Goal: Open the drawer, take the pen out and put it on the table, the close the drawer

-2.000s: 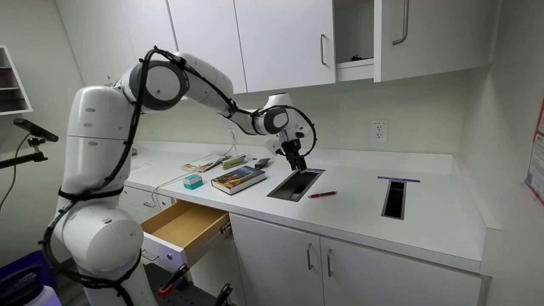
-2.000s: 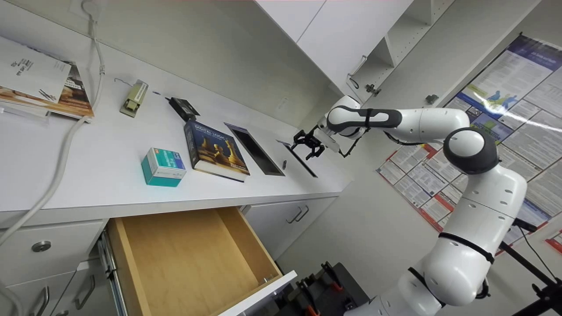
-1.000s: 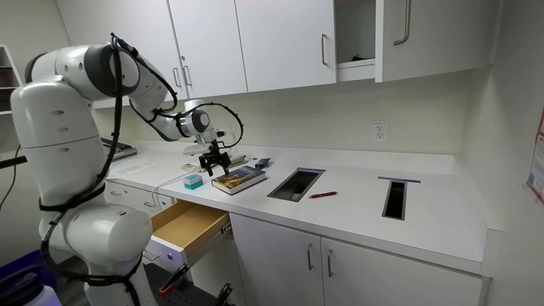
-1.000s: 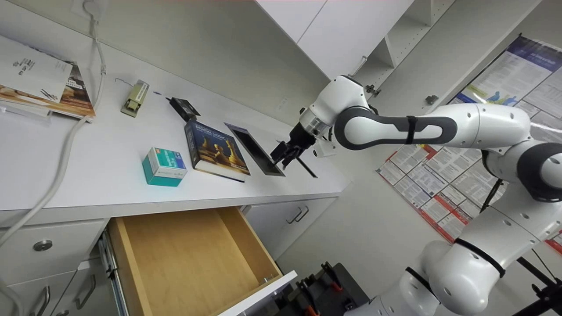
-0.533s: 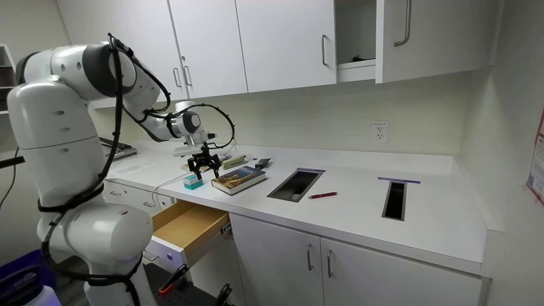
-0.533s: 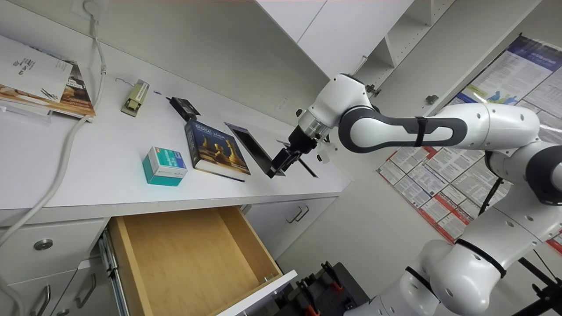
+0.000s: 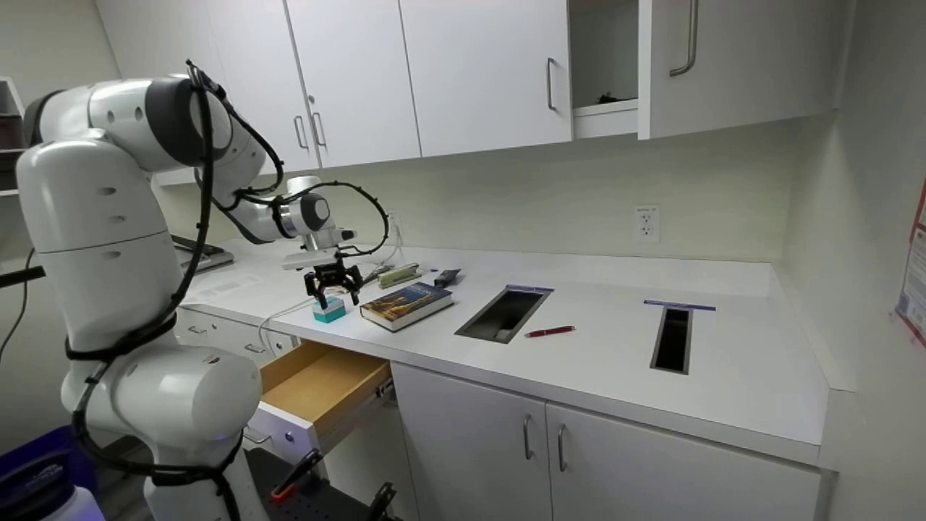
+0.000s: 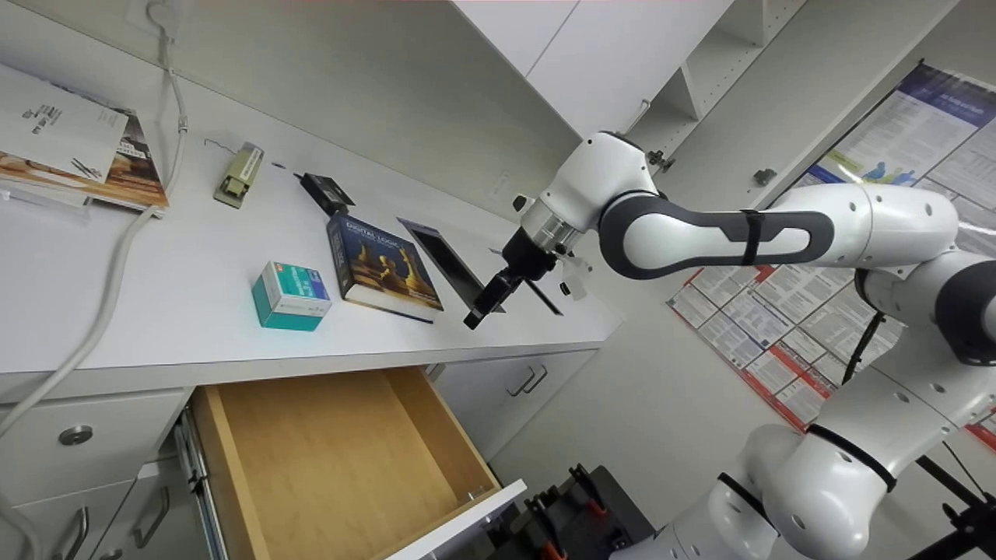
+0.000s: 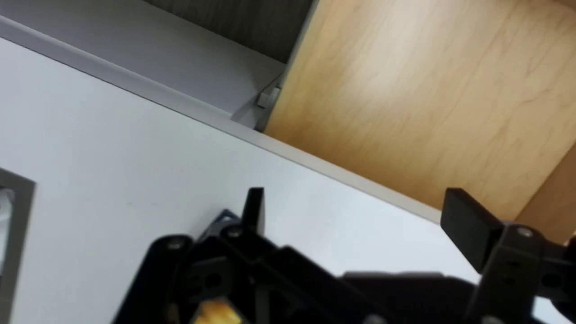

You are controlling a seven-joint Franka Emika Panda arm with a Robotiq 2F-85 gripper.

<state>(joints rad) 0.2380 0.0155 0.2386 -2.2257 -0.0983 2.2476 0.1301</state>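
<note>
The pen (image 7: 550, 332) lies on the surface (image 7: 615, 376), just right of the wider cut-out (image 7: 505, 315); to the left, the drawer (image 7: 323, 388) is pulled out. The gripper (image 9: 353, 195) is spread and empty; dropping too soon toward the drawer, it could knock the book (image 7: 406, 304).

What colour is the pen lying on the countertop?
Dark red; the pen shows best in an exterior view.

Arm (image 7: 105, 217), white, bent; in an exterior view, wrist (image 7: 307, 213) toward 4 o'clock of elbow (image 7: 130, 112). Gripper (image 7: 338, 302), black, pointing between 5 and 6 o'clock; fingers (image 9: 469, 228) spread wide, apparently level, detail dark.
</note>
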